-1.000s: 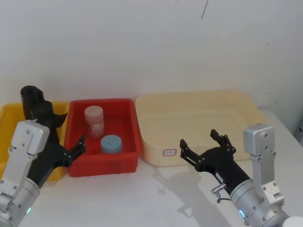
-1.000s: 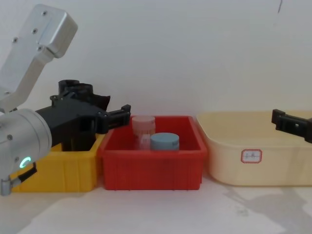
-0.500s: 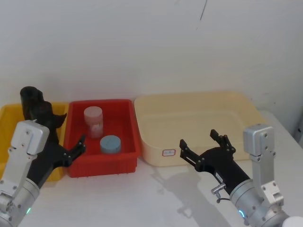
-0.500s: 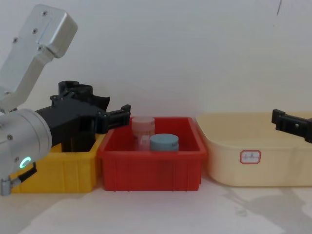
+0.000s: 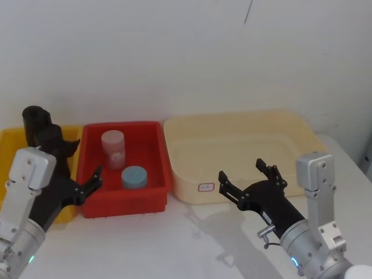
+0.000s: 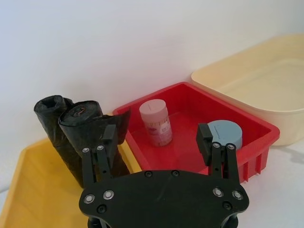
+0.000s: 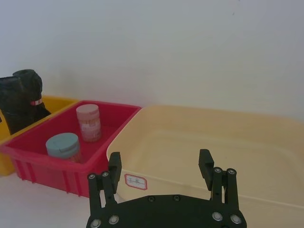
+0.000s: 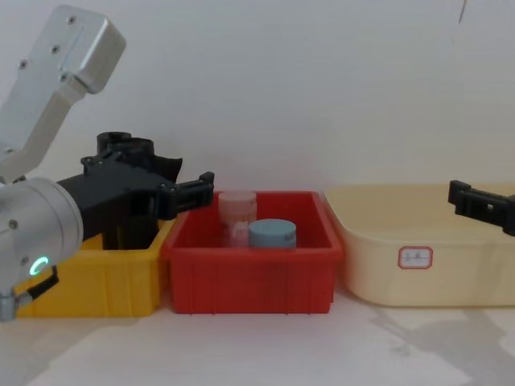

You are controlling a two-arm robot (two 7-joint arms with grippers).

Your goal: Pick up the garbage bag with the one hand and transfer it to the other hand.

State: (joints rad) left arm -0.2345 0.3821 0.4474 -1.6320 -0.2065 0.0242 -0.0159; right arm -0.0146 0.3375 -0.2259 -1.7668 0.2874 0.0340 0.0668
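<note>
Two black rolls stand in the yellow bin (image 6: pixel 14 190). Both are garbage bags; the nearer roll has a loose flap; the straighter roll (image 6: pixel 51 121) stands behind it and carries a red mark (image 7: pixel 35 102). My left gripper (image 6: pixel 157 137) (image 5: pixel 81 164), on the arm with the green light (image 8: pixel 36 266), hovers open in front of the bins. One finger (image 6: pixel 109 135) lines up with the nearer garbage bag, the other with the red bin. My right gripper (image 7: pixel 159 162) (image 5: pixel 243 172) is open and holds nothing, low over the table in front of the cream tray.
The red bin (image 5: pixel 160 157) holds a clear jar with a pink lid (image 5: pixel 113 149) and a squat blue-lidded jar (image 5: pixel 134 176). A large cream tray (image 5: pixel 302 125) sits on the right. A white wall stands close behind all three. Bare white table (image 5: pixel 174 238) lies in front.
My left arm has drifted very slightly toward the left. Both grippers stay open and the bins and rolls have not moved.
</note>
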